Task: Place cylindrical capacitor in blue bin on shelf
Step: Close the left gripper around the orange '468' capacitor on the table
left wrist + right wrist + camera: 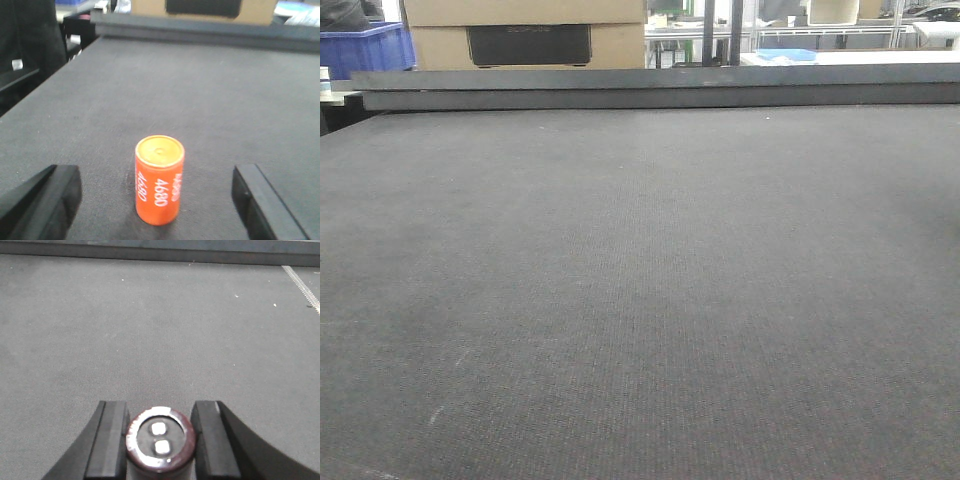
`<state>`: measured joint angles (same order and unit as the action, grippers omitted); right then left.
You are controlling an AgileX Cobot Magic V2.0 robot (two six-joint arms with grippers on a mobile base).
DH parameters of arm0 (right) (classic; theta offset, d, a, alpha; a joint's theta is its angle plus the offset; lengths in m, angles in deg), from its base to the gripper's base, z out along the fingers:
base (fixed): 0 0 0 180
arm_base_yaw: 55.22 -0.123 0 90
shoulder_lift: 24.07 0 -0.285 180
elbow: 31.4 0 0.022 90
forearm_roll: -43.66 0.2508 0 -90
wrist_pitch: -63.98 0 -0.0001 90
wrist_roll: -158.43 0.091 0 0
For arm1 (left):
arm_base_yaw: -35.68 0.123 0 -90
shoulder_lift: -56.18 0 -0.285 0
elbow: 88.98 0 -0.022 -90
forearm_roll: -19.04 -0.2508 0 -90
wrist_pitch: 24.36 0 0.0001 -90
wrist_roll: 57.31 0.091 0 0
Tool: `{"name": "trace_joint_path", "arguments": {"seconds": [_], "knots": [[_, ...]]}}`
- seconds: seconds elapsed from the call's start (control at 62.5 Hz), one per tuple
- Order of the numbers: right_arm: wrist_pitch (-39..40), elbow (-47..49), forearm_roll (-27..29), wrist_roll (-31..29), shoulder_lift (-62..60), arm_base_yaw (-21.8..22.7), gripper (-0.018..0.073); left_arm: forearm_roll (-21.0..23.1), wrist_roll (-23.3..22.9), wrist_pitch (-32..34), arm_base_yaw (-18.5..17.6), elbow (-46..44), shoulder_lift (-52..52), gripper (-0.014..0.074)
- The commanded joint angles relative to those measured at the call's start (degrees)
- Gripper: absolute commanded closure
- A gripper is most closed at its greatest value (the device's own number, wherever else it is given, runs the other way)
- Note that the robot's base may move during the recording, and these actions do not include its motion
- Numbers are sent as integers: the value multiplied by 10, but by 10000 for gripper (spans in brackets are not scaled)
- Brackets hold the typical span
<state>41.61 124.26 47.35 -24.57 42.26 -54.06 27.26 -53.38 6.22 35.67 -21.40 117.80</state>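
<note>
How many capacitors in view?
2: orange capacitor upright on the mat at the left end effector; dark capacitor held in the right end effector. None seen elsewhere.

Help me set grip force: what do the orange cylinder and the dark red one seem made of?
Orange cylinder: likely a smooth plastic sleeve, judging by its sheen and white print; gold-toned top looks metal. Dark red cylinder: glossy sleeve, probably plastic, rim catching light; two pale terminals look metal.
</note>
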Motion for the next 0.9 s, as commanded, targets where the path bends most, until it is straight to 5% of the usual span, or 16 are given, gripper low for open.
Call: {"name": "trace_joint_path", "arguments": {"seconds": [0.0,0.4,0.88], "knots": [[18,6,1,-1,1,3,721,6,5,39,-2,-21,62,31],[18,6,1,-1,1,3,721,5,5,104,-2,-93,289,-9],[18,6,1,-1,2,3,721,22,-20,189,-2,-160,432,-4]]}}
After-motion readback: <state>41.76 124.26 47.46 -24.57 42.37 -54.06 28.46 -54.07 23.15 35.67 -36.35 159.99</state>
